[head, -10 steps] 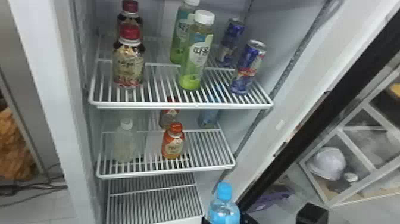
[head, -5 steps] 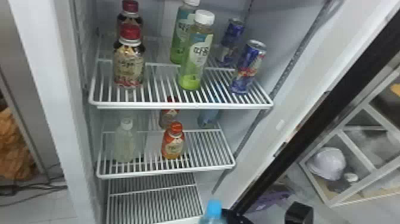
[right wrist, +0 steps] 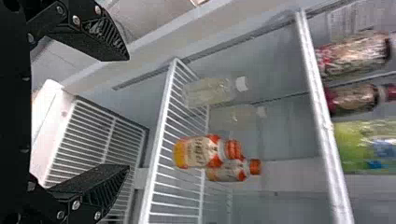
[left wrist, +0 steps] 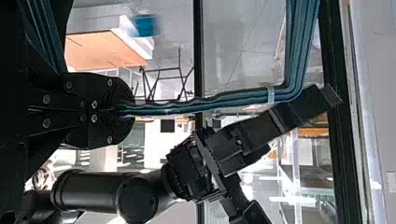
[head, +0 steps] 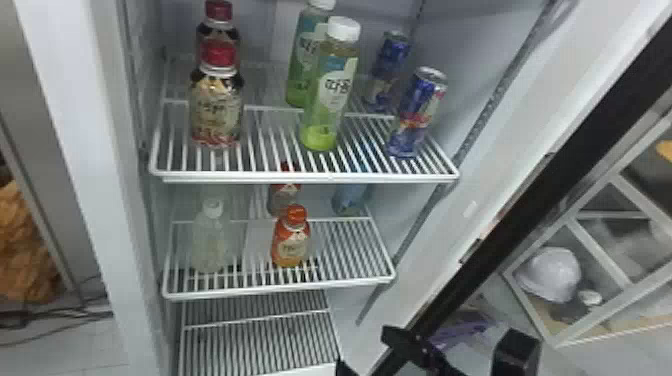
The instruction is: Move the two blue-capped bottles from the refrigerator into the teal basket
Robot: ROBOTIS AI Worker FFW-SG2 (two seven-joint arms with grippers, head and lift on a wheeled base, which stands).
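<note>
In the head view, my right gripper (head: 367, 352) is at the bottom edge, below the shelves. In the right wrist view the right gripper (right wrist: 127, 113) stands open, nothing between its fingers, facing the refrigerator. A blue-capped bottle (head: 350, 197) stands at the back right of the middle shelf, its cap seen through the upper rack. In the left wrist view my left gripper (left wrist: 133, 110) is shut on the band of the teal basket (left wrist: 299, 51); the basket's inside is hidden. The other arm's open gripper is beyond it.
Upper shelf (head: 310, 177): red-capped bottles, green bottles and cans. Middle shelf (head: 280, 290): a clear bottle (head: 210, 240) at left, an orange-capped bottle (head: 291, 240) near the front. The open door's dark edge (head: 525, 215) slants along the right.
The blue-capped bottle earlier between my right fingers moved down and left, then out of the head view. My right gripper has opened and is empty.
</note>
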